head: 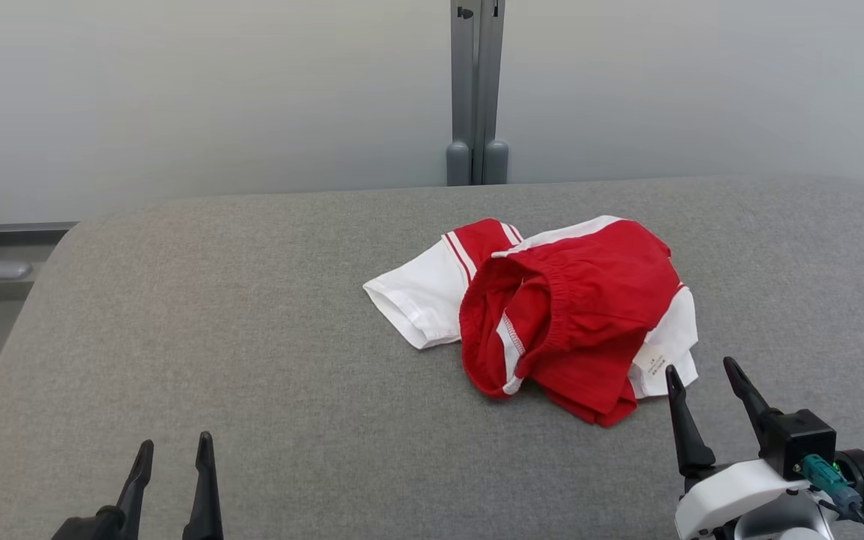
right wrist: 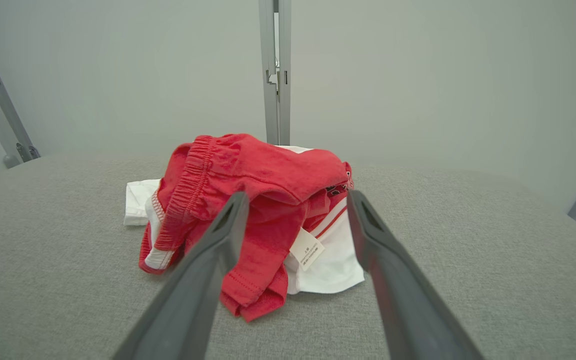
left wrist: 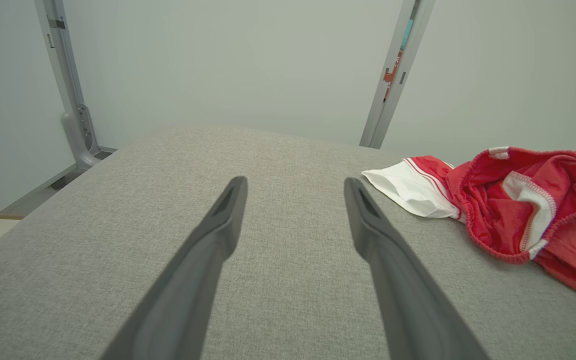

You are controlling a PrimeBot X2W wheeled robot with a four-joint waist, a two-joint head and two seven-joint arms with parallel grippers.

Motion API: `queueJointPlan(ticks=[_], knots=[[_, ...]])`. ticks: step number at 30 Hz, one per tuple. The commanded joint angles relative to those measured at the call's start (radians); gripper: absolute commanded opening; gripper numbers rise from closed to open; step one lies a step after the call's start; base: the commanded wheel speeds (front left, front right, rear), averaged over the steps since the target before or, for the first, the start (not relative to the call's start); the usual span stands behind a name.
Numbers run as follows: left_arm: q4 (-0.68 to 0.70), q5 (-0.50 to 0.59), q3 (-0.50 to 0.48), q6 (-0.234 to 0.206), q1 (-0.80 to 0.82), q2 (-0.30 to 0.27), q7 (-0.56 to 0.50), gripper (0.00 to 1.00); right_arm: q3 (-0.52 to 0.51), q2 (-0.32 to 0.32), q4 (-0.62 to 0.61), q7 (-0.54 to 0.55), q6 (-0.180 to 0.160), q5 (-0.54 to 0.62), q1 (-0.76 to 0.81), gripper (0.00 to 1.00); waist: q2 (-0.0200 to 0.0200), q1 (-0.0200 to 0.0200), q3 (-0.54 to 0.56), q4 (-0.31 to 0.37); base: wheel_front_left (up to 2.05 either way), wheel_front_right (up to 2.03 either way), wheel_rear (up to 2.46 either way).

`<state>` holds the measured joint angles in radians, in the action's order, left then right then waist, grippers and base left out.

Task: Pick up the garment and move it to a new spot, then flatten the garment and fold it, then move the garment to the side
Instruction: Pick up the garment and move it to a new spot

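Shorts, red with white panels, lie crumpled in a heap on the grey cloth-covered table, to the right of its middle. One white leg sticks out flat to the left. The red waistband gapes open on top, and a small white label shows at the near right edge. My right pincer hovers close by that edge, its two dark fingers spread wide with nothing between them. Neither tip brushes the cloth. Seen from my right wrist, the heap sits straight ahead, framed by the fingertips. My left pincer hangs low at the near left, well apart from the shorts, fingers parted and empty, pointing across the table. A grey post stands behind the table against the pale wall.
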<state>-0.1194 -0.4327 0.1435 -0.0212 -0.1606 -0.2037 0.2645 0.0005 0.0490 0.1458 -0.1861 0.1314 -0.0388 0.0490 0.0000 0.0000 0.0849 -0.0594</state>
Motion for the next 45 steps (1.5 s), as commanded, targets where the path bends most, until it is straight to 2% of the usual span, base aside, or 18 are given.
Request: queueJointPlan(ticks=[1,9,15,18,22,26,31,34,38,45], knots=[[-0.003,0.006,-0.012,0.006,-0.009,0.003,0.0,1.0,0.004,0.003,0.0,0.004,-0.001,-0.004,0.01,1.0,0.0,0.0,0.001,0.001,0.0,0.0,0.0],[-0.013,0.045,-0.042,0.047,0.007,0.031,0.0,1.0,0.017,0.003,-0.007,0.006,-0.001,-0.012,-0.002,1.0,0.0,0.0,0.002,0.009,0.0,0.0,0.0],[-0.03,0.061,-0.055,0.059,0.016,0.041,0.0,1.0,0.021,0.003,-0.001,0.01,-0.001,-0.008,0.0,1.0,0.0,0.0,0.004,0.017,0.0,0.0,0.0],[-0.048,0.033,-0.045,0.077,0.035,0.049,-0.014,1.0,0.024,0.003,-0.008,0.016,-0.001,-0.007,-0.001,1.0,0.0,0.0,0.002,0.024,0.0,0.0,0.0],[-0.067,-0.004,-0.016,0.093,0.103,0.056,-0.129,1.0,0.032,0.003,-0.013,0.023,-0.001,-0.005,-0.006,1.0,0.0,0.0,-0.006,0.041,0.0,0.0,0.0],[-0.091,-0.054,0.02,0.106,0.216,0.064,-0.304,1.0,0.044,0.003,-0.018,0.032,-0.001,-0.004,-0.013,1.0,0.0,0.0,-0.02,0.071,0.0,0.0,0.0],[-0.165,-0.124,0.074,0.116,0.381,0.099,-0.507,1.0,0.064,0.002,-0.019,0.041,-0.001,0.005,-0.024,1.0,0.0,0.0,-0.038,0.135,0.0,0.0,0.0],[-0.223,-0.17,0.093,0.108,0.476,0.122,-0.586,1.0,0.075,0.003,-0.023,0.045,-0.001,0.012,-0.036,1.0,0.0,0.0,-0.05,0.193,0.0,0.0,0.0],[-0.305,-0.25,0.098,0.082,0.587,0.145,-0.645,1.0,0.095,0.002,-0.023,0.051,-0.001,0.019,-0.047,1.0,0.0,0.0,-0.07,0.275,0.0,0.0,0.0],[-0.439,-0.314,0.107,0.03,0.73,0.15,-0.668,1.0,0.107,0.002,-0.019,0.048,-0.001,0.013,-0.063,1.0,0.0,0.0,-0.107,0.419,0.0,0.0,0.0]])
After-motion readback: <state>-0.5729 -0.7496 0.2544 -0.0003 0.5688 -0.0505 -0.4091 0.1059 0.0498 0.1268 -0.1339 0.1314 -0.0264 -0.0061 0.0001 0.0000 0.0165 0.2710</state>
